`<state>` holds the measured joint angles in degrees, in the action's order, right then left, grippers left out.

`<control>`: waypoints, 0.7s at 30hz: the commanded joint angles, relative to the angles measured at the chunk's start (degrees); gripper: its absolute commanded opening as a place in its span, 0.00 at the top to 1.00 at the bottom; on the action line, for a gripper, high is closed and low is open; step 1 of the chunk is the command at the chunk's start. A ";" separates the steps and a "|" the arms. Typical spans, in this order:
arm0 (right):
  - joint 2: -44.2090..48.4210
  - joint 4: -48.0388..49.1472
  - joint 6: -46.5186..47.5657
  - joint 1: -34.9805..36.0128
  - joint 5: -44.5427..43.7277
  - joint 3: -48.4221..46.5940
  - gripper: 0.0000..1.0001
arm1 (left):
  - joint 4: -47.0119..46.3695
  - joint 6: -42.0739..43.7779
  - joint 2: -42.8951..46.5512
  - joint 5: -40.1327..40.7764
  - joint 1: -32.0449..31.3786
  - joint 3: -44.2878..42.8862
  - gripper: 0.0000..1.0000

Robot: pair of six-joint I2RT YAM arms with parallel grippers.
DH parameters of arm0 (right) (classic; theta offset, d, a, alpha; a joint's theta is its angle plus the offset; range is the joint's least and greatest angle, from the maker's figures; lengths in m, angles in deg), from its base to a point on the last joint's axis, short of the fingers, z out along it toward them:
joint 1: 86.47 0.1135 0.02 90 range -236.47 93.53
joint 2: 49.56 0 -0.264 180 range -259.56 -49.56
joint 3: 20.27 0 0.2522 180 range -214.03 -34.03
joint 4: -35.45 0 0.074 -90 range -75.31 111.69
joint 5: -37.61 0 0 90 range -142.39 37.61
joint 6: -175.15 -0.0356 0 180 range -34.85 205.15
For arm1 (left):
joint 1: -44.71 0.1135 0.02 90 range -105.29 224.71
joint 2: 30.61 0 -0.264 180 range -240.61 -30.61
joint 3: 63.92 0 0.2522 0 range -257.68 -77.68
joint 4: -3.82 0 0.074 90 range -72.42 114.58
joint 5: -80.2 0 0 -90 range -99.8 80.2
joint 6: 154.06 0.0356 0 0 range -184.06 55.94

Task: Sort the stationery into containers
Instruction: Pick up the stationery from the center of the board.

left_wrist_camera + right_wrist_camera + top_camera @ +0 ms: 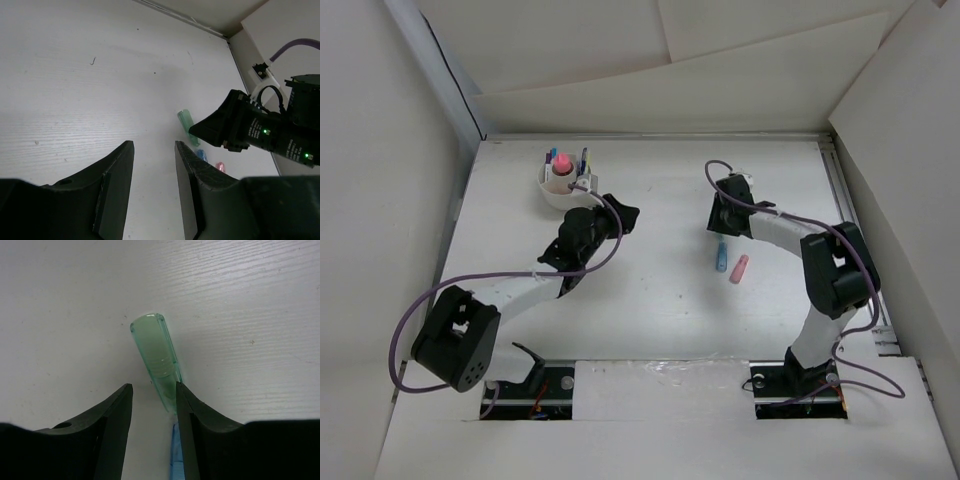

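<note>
1. Stationery: several pieces stood in the divided white cup. We counted three left on the table: a green stick, a blue stick and a pink stick.
2. The right gripper hung low over the green stick, jaws parted, not clamping it.
3. The left gripper sat near the cup, jaws slightly apart, empty.

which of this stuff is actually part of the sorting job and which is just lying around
Part of the job:
- green stick
- blue stick
- pink stick
- white divided cup, holding the glue stick and pens
- right tool, open at the green stick

Just there:
- purple cables
- cardboard screens
</note>
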<state>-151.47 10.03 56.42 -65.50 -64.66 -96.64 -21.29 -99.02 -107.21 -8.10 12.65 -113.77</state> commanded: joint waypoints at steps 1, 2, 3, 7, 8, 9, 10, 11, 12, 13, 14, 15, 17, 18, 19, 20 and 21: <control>-1.44 -4.15 0.17 -0.14 -1.00 -3.74 0.54 | -3.67 0.86 2.77 -2.22 0.15 0.68 0.65; -2.15 -4.86 0.17 -0.14 -1.00 -4.27 0.54 | -3.67 0.86 3.29 -2.22 0.15 1.20 0.65; -2.15 -6.60 0.17 -0.14 -1.87 -5.23 0.54 | -3.67 0.86 3.91 -2.22 0.15 1.20 0.65; -4.52 -10.48 1.40 -0.67 -2.58 -8.13 0.51 | -3.67 0.33 3.91 -2.84 0.15 1.73 0.65; -5.22 -11.36 1.92 -0.67 -2.58 -9.80 0.51 | -3.67 0.33 3.91 -2.84 0.15 1.73 0.65; -6.27 -13.11 2.45 -0.67 -3.10 -10.51 0.50 | -3.67 0.33 4.43 -3.36 0.15 1.73 0.65; -6.89 -14.08 2.45 -0.15 -3.11 -11.30 0.50 | -4.19 0.33 4.44 -3.36 0.15 1.73 0.65; -6.90 -14.79 2.45 -0.14 -3.80 -12.00 0.50 | -4.19 -0.19 5.05 -3.36 0.15 1.73 0.65; -7.77 -15.49 3.06 -0.14 -3.81 -13.05 0.50 | -4.19 -0.20 5.05 -3.36 0.15 2.34 0.65; -8.48 -16.19 3.07 -0.14 -3.81 -13.06 0.50 | -4.72 -0.20 5.05 -3.36 0.15 2.35 0.65; -8.48 -16.90 3.59 -0.14 -3.81 -13.76 0.50 | -4.72 -0.20 5.58 -3.36 0.15 2.35 0.65; -8.48 -16.90 3.59 -0.14 -3.81 -13.77 0.50 | -4.72 -0.20 5.58 -3.36 0.15 2.35 0.65; -9.18 -17.77 4.12 -0.14 -3.81 -14.46 0.50 | -4.72 -0.20 5.58 -3.36 0.15 2.35 0.65; -9.19 -17.78 4.12 -0.14 -3.81 -14.47 0.50 | -4.72 -0.20 5.58 -3.36 0.15 2.35 0.65; -9.79 -18.48 4.12 -0.14 -3.81 -15.17 0.52 | -4.72 -0.20 5.58 -3.36 0.15 2.35 0.65; -9.80 -18.49 4.64 -0.14 -3.81 -15.17 0.53 | -4.72 -0.20 5.58 -3.36 0.15 2.35 0.65; -9.80 -18.49 4.65 -0.14 -3.81 -15.17 0.54 | -4.72 -0.20 5.58 -3.36 0.15 2.35 0.65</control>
<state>-160.76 -5.84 59.93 -65.79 -67.20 -109.60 -23.17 -99.09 -103.80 -10.68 12.65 -111.87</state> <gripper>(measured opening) 0.468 0.348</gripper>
